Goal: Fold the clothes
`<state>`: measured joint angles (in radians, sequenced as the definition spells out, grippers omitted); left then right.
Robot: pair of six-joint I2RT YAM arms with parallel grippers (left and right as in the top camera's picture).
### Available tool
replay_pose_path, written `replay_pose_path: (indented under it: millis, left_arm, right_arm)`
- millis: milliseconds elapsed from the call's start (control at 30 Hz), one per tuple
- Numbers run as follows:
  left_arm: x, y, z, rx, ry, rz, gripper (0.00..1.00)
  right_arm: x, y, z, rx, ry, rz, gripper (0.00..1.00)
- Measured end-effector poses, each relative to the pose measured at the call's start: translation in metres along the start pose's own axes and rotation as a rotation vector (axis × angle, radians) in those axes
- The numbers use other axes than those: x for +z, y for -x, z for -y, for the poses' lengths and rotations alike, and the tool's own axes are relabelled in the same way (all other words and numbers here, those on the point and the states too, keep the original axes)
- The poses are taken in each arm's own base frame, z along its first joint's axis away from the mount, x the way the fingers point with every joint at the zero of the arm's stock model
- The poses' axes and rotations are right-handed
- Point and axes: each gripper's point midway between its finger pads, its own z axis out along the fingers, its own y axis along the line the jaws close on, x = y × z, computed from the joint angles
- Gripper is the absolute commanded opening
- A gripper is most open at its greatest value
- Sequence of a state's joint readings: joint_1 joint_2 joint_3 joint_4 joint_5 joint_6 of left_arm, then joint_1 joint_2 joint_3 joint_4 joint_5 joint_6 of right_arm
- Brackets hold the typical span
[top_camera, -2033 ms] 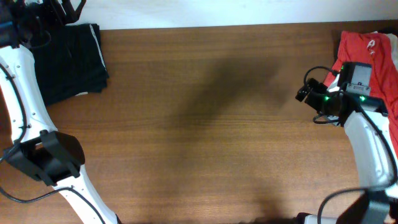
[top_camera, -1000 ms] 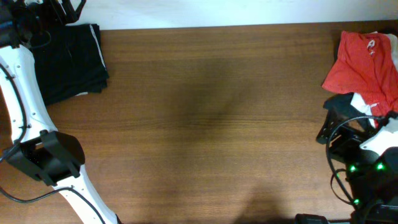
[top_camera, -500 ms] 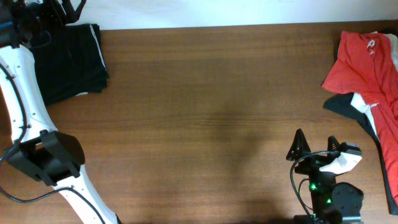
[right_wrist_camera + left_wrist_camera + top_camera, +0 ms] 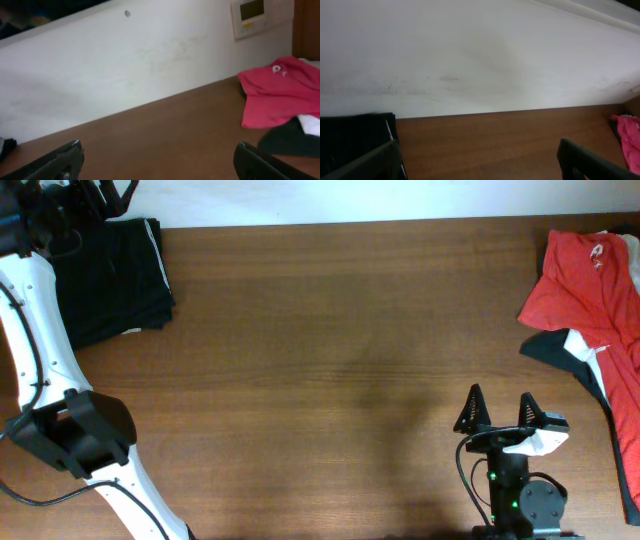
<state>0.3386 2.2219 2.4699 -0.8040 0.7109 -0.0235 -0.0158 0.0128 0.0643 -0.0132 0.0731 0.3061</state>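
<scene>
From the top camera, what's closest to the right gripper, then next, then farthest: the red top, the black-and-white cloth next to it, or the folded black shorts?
1. Black-and-white cloth, right edge, closest to the right gripper.
2. Red top, far right corner, just behind it.
3. Folded black shorts with a white stripe, far left corner.

Surface (image 4: 340,360): brown wood-grain top, matte, with a soft darker shadow across its middle; its far edge meets a white wall (image 4: 470,55) in a straight line. Wall: plain white, evenly lit, bearing faint grey scuffs, a small round dark mark (image 4: 127,13), a pale rectangular control panel (image 4: 252,17) with a small screen mounted high at the right, and a raised white ledge (image 4: 590,9) slanting across the top of the left wrist view. Other fittings, right wrist view: a dark band (image 4: 45,17) above the wall at upper left, and a brown wooden upright (image 4: 306,27) at the far right edge.
</scene>
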Motion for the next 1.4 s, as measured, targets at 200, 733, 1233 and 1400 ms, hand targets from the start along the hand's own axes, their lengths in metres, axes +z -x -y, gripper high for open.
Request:
replay_pose_path:
  millis: [200, 733, 1233, 1400]
  left_arm:
    - [0.000, 0.000, 0.000, 0.000, 0.000, 0.000, 0.99]
    - [0.000, 0.000, 0.000, 0.000, 0.000, 0.000, 0.99]
    - [0.000, 0.000, 0.000, 0.000, 0.000, 0.000, 0.99]
    - [0.000, 0.000, 0.000, 0.000, 0.000, 0.000, 0.99]
  right_arm:
    - [0.003, -0.008, 0.000, 0.001, 0.017, 0.019, 0.99]
    - [0.001, -0.043, 0.000, -0.116, 0.045, -0.128, 0.99]
    - [0.001, -0.043, -0.001, -0.134, 0.049, -0.129, 0.99]
    - [0.001, -0.043, -0.001, -0.134, 0.049, -0.129, 0.99]
